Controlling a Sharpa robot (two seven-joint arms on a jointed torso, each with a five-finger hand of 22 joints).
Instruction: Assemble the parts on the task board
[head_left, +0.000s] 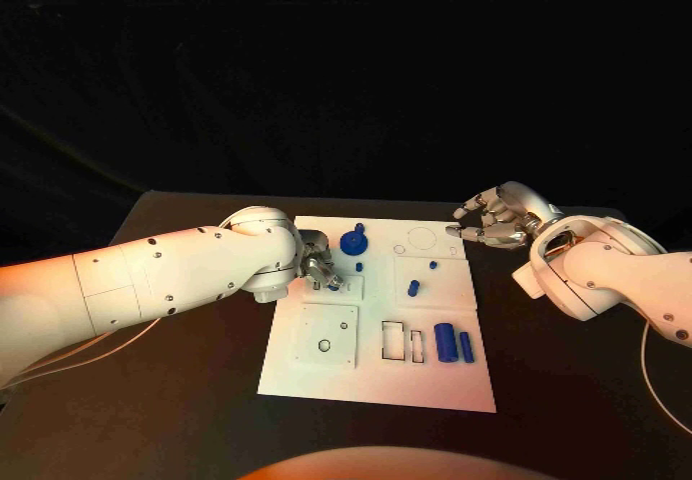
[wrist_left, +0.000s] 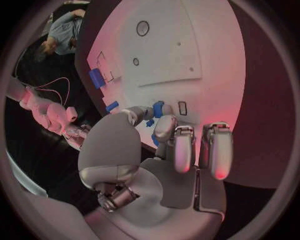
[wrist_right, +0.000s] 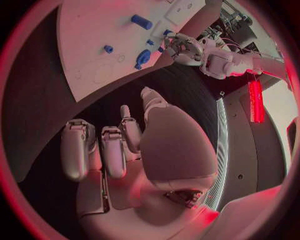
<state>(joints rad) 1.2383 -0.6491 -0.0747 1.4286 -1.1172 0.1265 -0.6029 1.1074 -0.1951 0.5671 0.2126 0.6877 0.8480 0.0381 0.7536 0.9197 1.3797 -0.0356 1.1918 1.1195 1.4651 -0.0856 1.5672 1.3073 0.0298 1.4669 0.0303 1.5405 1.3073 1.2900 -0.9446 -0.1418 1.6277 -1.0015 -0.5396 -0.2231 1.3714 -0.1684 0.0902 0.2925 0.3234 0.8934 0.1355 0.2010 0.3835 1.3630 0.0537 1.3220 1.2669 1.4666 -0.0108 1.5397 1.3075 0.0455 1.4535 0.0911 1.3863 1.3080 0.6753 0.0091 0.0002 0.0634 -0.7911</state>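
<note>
The white task board (head_left: 378, 375) lies mid-table. My left hand (head_left: 320, 268) rests over its left side and pinches a small blue peg (wrist_left: 157, 108) between thumb and finger; the same peg (head_left: 359, 267) sits by the fingertips in the head view. A blue round part with a knob (head_left: 353, 241) stands just beyond that hand. Two small blue pieces (head_left: 433, 265) (head_left: 414, 288) stand mid-board. Two blue cylinders (head_left: 446, 342) (head_left: 467, 346) lie near the board's right edge. My right hand (head_left: 495, 222) hovers off the far right corner, fingers loosely bent, holding nothing.
Rectangular slots (head_left: 392, 340) sit beside the cylinders, and a square plate with a small hole (head_left: 327, 335) is at the board's near left. Black table (head_left: 577, 400) surrounds the board. The right wrist view shows the board (wrist_right: 87, 75) and my left hand (wrist_right: 181, 47) across it.
</note>
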